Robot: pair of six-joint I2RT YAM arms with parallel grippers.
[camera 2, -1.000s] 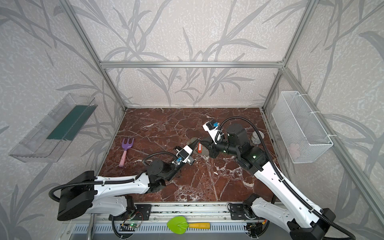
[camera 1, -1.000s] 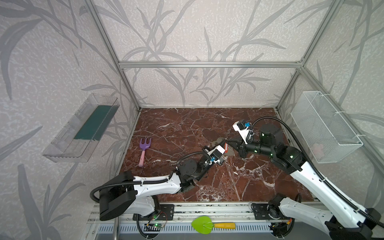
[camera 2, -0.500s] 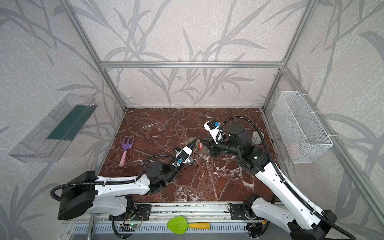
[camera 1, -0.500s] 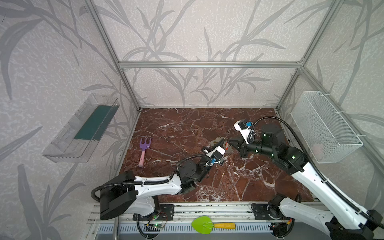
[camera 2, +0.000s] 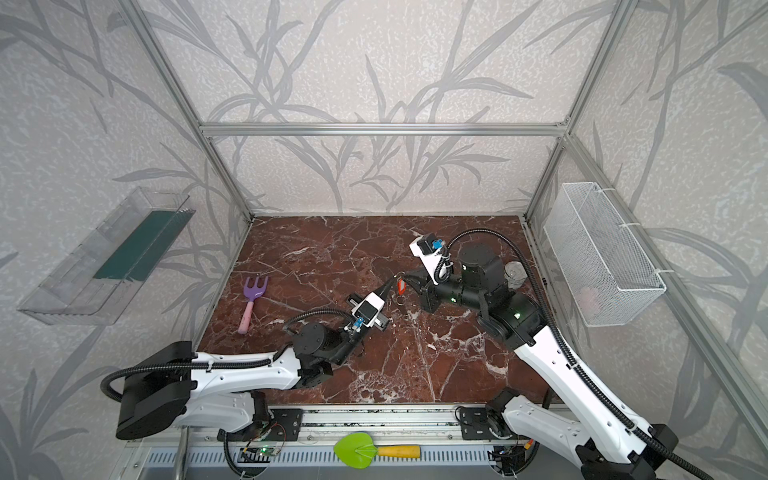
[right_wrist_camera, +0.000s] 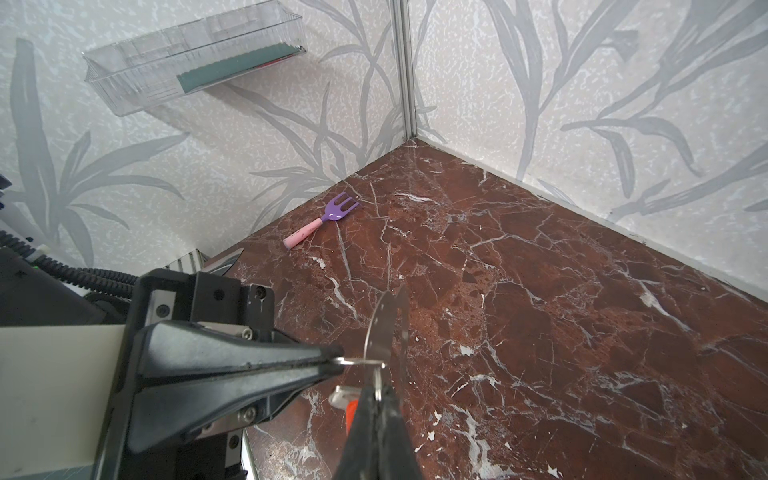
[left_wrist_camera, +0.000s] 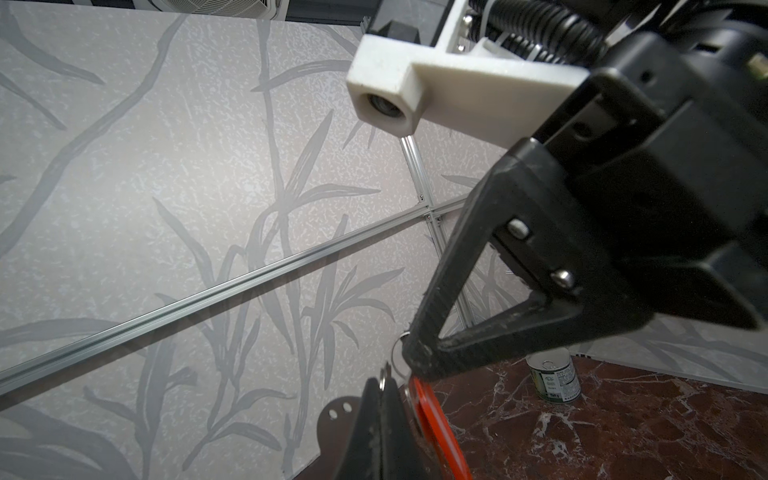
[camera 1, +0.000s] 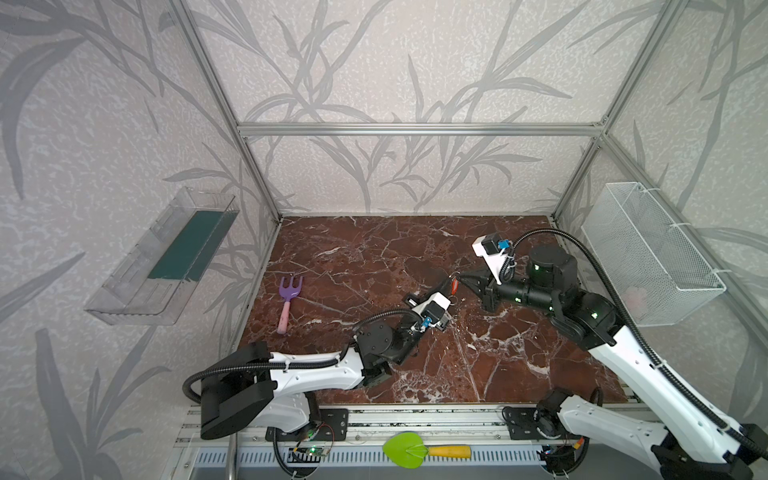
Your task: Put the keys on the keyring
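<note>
Red-tagged keys (camera 2: 400,286) — white-veined maroon table (camera 2: 415,365)

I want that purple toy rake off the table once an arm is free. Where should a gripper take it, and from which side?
Take the rake by its pink handle, about midway, coming straight down with the jaws across it. It lies flat on the table, so only the top is open; the handle is straight and narrow, the tined head wider.
</note>
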